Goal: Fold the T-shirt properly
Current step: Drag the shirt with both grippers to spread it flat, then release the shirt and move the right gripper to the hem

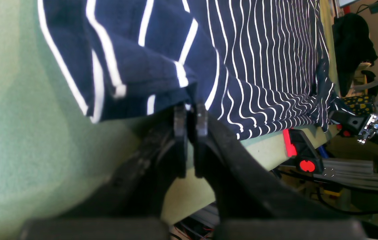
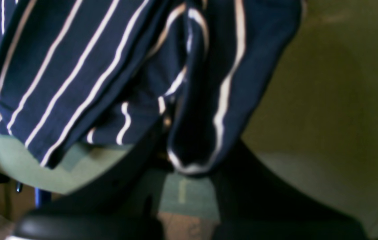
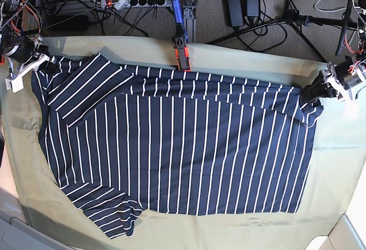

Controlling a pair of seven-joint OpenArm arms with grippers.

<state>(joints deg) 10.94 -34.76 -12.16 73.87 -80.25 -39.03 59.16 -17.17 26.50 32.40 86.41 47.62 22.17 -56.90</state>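
T-shirt (image 3: 177,153) is spread flat on the table cloth (image 3: 337,147), far edge turned over along the clamp (image 3: 180,52) side. Left gripper (image 1: 190,111) is clamped on one far corner, right gripper (image 2: 172,133) on the other. First fold judged nearly done; near sleeve and remaining folds are left.

We count one striped T-shirt (image 3: 183,153), one green cloth-covered surface (image 3: 331,164), two tools, the left tool (image 3: 311,94) and right tool (image 3: 41,62), and one orange clamp (image 3: 182,52).
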